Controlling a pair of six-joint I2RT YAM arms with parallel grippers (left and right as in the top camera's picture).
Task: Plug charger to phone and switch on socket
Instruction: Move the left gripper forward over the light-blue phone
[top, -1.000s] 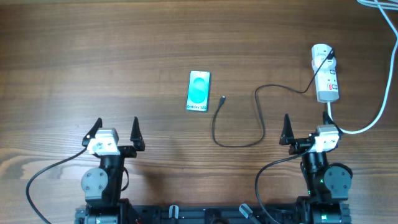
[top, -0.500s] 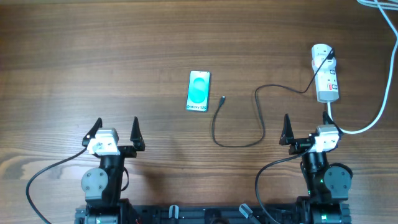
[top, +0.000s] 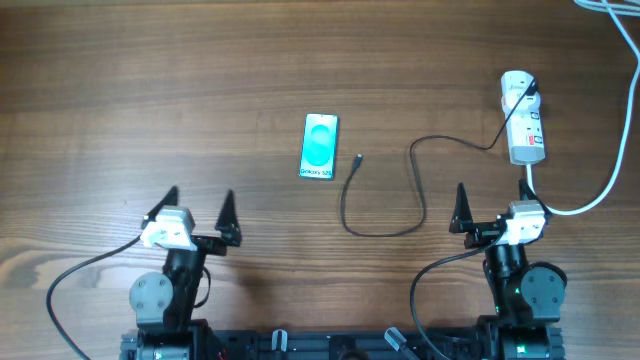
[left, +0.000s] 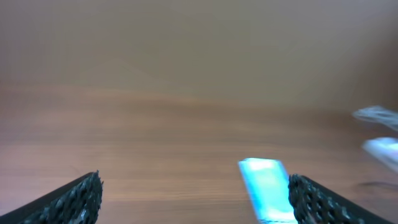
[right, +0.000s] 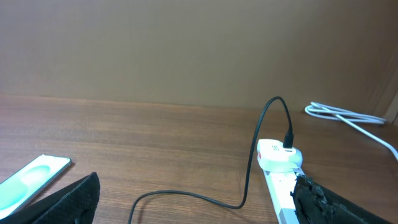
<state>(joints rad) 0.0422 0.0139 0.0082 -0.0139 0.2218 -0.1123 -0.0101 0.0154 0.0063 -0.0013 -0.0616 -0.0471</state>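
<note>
The phone lies flat mid-table, cyan screen up, white "Galaxy" strip toward me. It also shows blurred in the left wrist view and at the left edge of the right wrist view. The charger is a thin black cable. Its small tip lies just right of the phone, and its black plug sits in the white socket at the far right. My left gripper is open and empty near the front left. My right gripper is open and empty in front of the socket.
A thicker white cord runs from the socket's near end and loops up the right edge to the far right corner. The table is brown wood.
My left gripper has turned and shifted slightly right toward the phone. The right arm, phone and cable have not moved.
</note>
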